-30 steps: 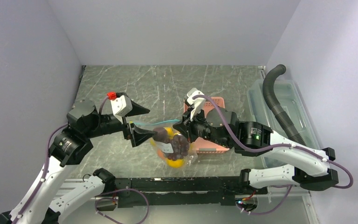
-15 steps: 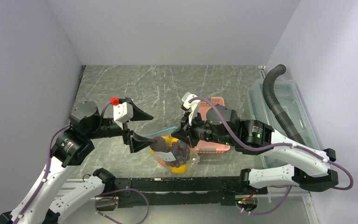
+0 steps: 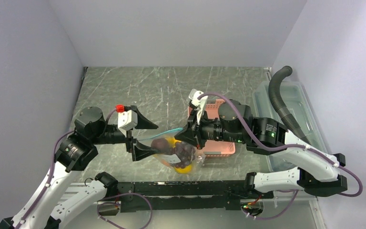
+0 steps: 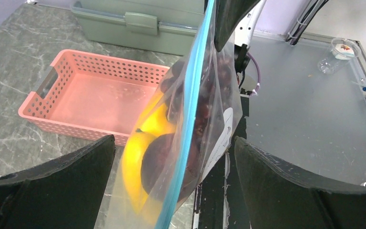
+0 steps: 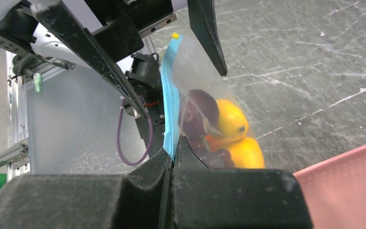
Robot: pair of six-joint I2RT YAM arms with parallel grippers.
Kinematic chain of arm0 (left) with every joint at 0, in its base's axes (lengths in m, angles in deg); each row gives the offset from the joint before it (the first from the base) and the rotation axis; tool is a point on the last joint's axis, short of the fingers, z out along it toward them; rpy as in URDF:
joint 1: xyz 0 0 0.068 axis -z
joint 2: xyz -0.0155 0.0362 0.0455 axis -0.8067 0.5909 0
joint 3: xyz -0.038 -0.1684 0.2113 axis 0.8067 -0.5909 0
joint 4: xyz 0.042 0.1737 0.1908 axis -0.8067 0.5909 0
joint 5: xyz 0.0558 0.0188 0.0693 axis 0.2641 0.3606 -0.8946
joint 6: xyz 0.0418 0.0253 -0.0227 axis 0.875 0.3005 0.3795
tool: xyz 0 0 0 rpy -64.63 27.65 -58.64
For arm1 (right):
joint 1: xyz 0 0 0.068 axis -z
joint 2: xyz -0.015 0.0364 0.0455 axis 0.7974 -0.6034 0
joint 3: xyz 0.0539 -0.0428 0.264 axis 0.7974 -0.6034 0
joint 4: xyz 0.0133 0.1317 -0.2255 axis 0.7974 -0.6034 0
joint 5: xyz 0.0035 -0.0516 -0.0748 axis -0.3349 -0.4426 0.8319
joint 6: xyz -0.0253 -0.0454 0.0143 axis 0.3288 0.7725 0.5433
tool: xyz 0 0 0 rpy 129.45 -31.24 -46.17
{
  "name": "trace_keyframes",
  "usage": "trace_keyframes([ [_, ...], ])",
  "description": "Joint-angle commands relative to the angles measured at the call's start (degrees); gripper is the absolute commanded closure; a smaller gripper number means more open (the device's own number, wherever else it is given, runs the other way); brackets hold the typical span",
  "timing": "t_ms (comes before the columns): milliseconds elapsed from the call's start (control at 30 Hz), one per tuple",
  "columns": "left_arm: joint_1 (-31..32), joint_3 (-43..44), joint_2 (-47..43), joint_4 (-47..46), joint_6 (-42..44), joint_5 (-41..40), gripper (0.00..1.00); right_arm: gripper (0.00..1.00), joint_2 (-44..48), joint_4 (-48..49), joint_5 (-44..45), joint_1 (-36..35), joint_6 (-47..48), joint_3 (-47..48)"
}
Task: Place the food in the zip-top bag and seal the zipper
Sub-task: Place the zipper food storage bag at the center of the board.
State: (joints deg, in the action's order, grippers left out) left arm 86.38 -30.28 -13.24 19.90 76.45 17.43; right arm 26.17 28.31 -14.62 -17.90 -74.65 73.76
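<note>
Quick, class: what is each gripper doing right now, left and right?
Left gripper: open, fingers either side of the bag, not gripping.
Right gripper: shut on the bag's zipper.

**Change over the last second.** The left gripper (image 3: 157,140), fingers spread wide, has shifted toward the near table edge, its forearm swinging with it. The right gripper (image 3: 182,136), pinched on the zip-top bag (image 3: 177,157) at the zipper (image 3: 164,133), has risen slightly, and its wrist is still over the pink basket (image 3: 218,149). The zipper was near level and now slants, and the bag sits about as high as before.
</note>
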Motion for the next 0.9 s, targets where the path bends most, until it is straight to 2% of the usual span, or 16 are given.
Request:
trace_keyframes([
  [0, 0.2, -0.6, -0.3, -1.0, 2.0, 2.3, 0.01, 1.0, -0.1, 3.5, -2.9, 0.6, 0.5, 4.6],
  [233, 0.1, -1.2, -0.6, -1.5, 1.9, 2.6, 0.05, 1.0, -0.6, 3.8, -4.5, 0.8, 0.6, 5.0],
  [500, 0.2, -1.3, -0.5, -1.2, 2.5, 3.3, 0.18, 1.0, -0.4, 4.4, -4.8, 0.9, 0.5, 4.5],
  [733, 0.2, -1.6, 0.4, -1.2, 2.6, 4.7, 0.37, 1.0, 0.0, 4.8, -4.8, 1.0, 0.6, 4.6],
  [867, 0.2, -1.3, 1.5, -1.0, 2.9, 5.3, 0.52, 1.0, 0.1, 5.0, -5.1, 1.0, 0.9, 4.7],
])
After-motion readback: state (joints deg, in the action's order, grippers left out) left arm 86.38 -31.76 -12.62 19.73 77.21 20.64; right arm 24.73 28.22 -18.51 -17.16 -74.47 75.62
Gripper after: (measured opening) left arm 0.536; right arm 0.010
